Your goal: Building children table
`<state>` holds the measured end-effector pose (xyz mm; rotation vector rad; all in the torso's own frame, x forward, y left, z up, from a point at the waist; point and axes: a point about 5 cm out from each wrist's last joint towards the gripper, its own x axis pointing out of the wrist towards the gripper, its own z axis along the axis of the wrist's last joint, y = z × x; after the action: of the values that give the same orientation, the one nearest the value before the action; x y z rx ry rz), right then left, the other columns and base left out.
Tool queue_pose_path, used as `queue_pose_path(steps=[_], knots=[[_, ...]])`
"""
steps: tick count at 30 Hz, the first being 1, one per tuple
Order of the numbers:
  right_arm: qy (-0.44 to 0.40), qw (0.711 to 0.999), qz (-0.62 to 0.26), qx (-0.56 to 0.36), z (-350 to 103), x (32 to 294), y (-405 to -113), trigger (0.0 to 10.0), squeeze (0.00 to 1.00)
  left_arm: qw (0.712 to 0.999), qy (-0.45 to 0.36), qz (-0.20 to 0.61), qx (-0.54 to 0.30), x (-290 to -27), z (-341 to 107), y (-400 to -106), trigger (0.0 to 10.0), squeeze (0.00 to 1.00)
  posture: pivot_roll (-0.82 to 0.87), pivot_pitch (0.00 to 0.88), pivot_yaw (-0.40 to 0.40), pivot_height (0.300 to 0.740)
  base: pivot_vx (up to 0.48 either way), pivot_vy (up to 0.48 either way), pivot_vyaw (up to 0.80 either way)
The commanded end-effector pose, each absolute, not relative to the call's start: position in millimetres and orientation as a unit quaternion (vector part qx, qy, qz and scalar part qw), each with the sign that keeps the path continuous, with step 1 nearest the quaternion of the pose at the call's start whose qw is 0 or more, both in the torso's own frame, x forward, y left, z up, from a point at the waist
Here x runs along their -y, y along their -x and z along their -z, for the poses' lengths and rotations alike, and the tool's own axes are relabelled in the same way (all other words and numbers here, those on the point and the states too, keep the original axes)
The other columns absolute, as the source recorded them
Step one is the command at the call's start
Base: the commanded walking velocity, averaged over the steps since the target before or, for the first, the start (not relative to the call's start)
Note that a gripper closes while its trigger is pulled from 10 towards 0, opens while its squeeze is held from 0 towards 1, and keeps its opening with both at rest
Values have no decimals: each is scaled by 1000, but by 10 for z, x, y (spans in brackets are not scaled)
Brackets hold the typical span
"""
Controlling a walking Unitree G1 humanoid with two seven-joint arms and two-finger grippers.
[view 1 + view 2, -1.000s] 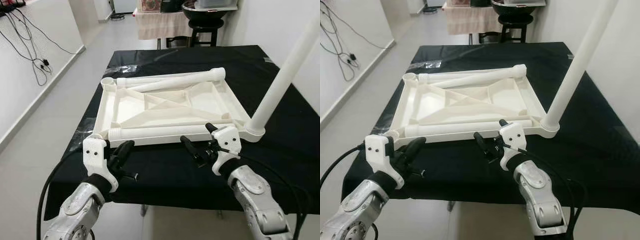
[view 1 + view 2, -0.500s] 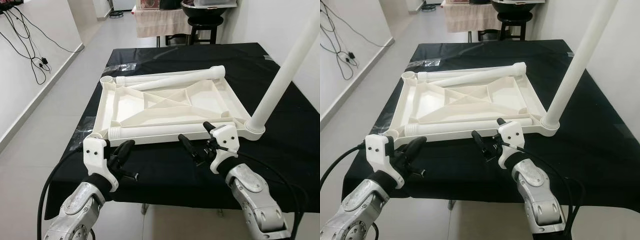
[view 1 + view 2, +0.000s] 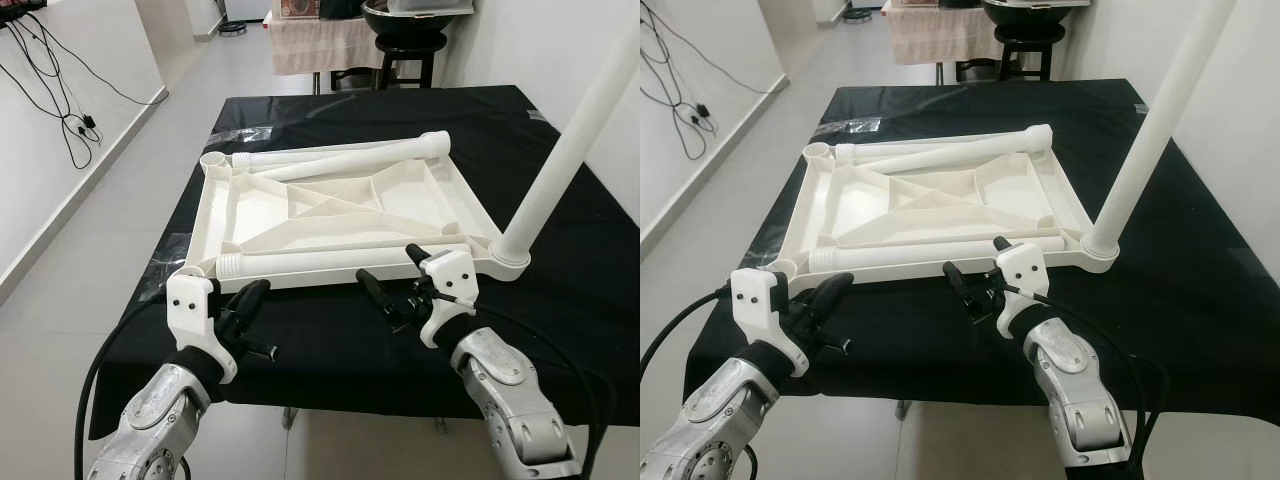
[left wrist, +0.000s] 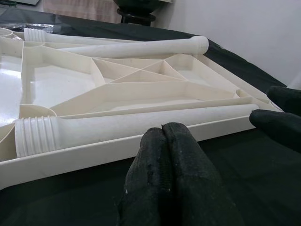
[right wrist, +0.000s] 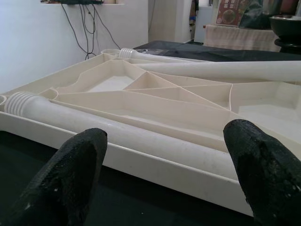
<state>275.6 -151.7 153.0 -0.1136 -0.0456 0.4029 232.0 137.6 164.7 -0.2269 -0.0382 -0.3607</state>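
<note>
A white children's table top (image 3: 207,210) lies upside down on the black-covered table (image 3: 330,340). One white leg (image 3: 560,160) stands upright, fixed in its near right corner. A loose leg (image 3: 330,261) lies along the near rim, with its threaded end (image 4: 35,135) toward my left. Two more loose legs (image 3: 350,160) lie at the far rim. My left gripper (image 3: 255,292) hovers just before the near left corner, fingers (image 4: 162,134) shut on nothing. My right gripper (image 3: 387,264) is open in front of the near rim, fingers (image 5: 70,169) spread wide level with the loose leg.
The black cloth extends past the table top on all sides, widest on the right (image 3: 590,270). A dark stool with a bowl (image 3: 410,30) and a cloth-covered stand (image 3: 310,45) stand behind. Cables (image 3: 70,110) hang on the left wall. Tiled floor (image 3: 90,250) lies to the left.
The camera has shifted slightly, so the whole scene sits a touch higher. Both grippers and the table parts keep their places.
</note>
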Motion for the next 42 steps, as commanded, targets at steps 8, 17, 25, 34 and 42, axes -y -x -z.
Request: queue_pose_path(steps=[8,17,25,34,42], knots=[[43,974,-218,35,-1604,1518,-2758,10000,0,974,83,207,27,-1373,-1709,-2314,10000,0,-50,91,22,740,0,0,0],[38,971,-227,69,-1801,1500,-2805,10000,0,973,72,207,73,-1482,-1976,-2464,10000,0,-48,83,23,740,0,0,0],[31,969,-235,74,-1833,1449,-2810,10000,0,974,70,205,65,-1482,-1946,-2481,10000,0,-46,83,23,740,0,0,0],[27,968,-241,67,-1811,1400,-2816,10000,0,975,60,206,58,-1483,-1941,-2499,10000,0,-42,83,26,740,0,0,-58],[20,968,-241,66,-1803,1385,-2825,10000,0,975,40,212,57,-1474,-1938,-2517,10000,0,-32,75,26,740,0,0,-766]])
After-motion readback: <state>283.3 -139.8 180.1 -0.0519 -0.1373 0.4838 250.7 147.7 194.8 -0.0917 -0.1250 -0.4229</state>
